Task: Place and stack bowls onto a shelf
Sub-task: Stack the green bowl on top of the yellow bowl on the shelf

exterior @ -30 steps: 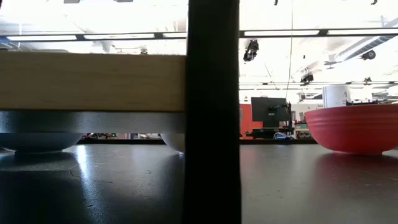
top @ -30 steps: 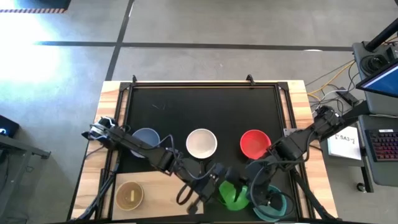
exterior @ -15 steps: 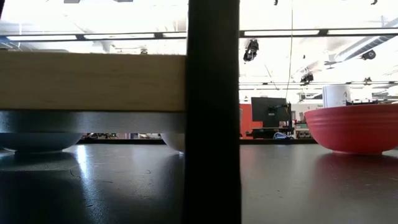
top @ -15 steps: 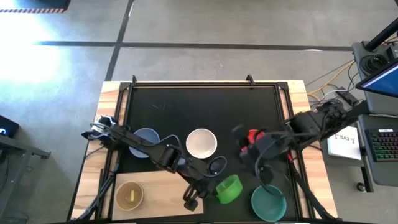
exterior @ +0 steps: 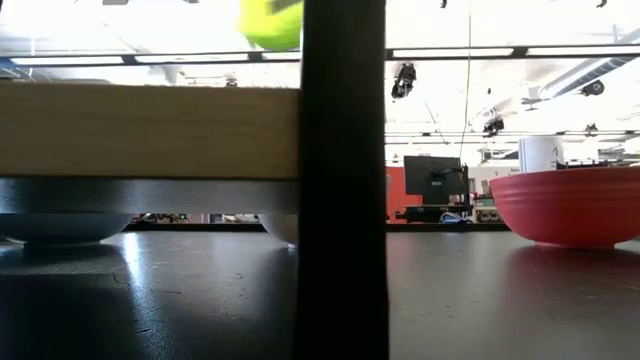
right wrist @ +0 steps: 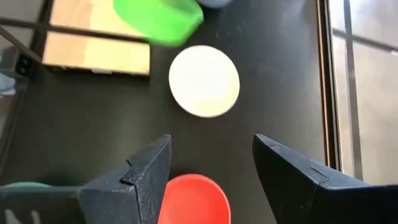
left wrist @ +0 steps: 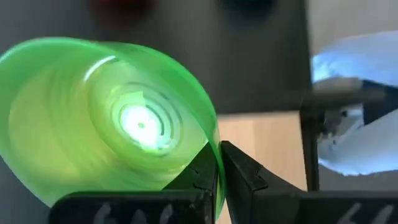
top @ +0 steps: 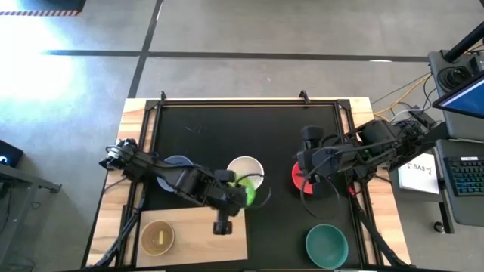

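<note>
My left gripper (top: 239, 195) is shut on a small green bowl (top: 246, 190), lifted above the mat at the near side of the white bowl (top: 245, 172). In the left wrist view the green bowl (left wrist: 106, 118) lies tipped on its side, and it shows at the top of the low view (exterior: 270, 20). My right gripper (right wrist: 211, 146) is open and empty above the red bowl (top: 301, 178). A slate-blue bowl (top: 178, 165) and a teal bowl (top: 327, 245) sit on the black mat. The light-wood shelf (top: 198, 233) carries a yellowish small bowl (top: 157, 236). My left gripper pinches the green bowl's rim (left wrist: 213, 140) between its two fingers, the thin wall running between them. The bowl is lifted clear of the table and tipped on its side, its round hollow facing the wrist camera.
The black mat (top: 249, 128) has free room on its far half. A black post (exterior: 343, 180) and the shelf's wooden edge (exterior: 150, 130) block much of the low view. Cables, a keyboard and papers (top: 420, 168) lie beyond the table's right edge.
My left gripper has carried the green bowl up from beside the teal bowl at the near edge, toward the far left, to just near the white bowl; the bowl is now lifted and tipped. My right gripper has gone from the teal bowl toward the far edge, over the red bowl.
</note>
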Controlling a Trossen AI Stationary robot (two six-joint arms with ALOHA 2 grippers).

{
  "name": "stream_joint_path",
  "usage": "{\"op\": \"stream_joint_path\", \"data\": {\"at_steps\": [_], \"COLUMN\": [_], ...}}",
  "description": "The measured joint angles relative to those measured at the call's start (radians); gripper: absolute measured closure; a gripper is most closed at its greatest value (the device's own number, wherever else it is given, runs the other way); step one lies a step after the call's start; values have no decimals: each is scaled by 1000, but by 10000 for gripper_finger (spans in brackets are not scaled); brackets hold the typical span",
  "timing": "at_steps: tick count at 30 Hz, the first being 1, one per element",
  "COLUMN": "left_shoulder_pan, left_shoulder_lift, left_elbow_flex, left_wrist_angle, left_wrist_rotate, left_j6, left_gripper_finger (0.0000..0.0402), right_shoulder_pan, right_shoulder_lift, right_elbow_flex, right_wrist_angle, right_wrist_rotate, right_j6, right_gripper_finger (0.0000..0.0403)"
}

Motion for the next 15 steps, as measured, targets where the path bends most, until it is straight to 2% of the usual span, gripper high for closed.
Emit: {"op": "stream_joint_path", "data": {"at_steps": [7,15], "left_shoulder_pan": [-142,-362], "left_shoulder_lift": [1,-6], "left_elbow_flex": [73,39], "left_wrist_angle": [-373,-380], "left_wrist_rotate": [-35,10], "left_j6": [-497,-1001], "left_gripper_finger": [402,401], "right_shoulder_pan": [-17,-16], "right_shoulder_lift": [-7,-22], "right_elbow_flex": [-8,-14], "right_wrist_angle": [-4,-4], "right_wrist_rotate": [-1,-2], "right_j6": [53,164], "right_gripper_finger": [188,188]}}
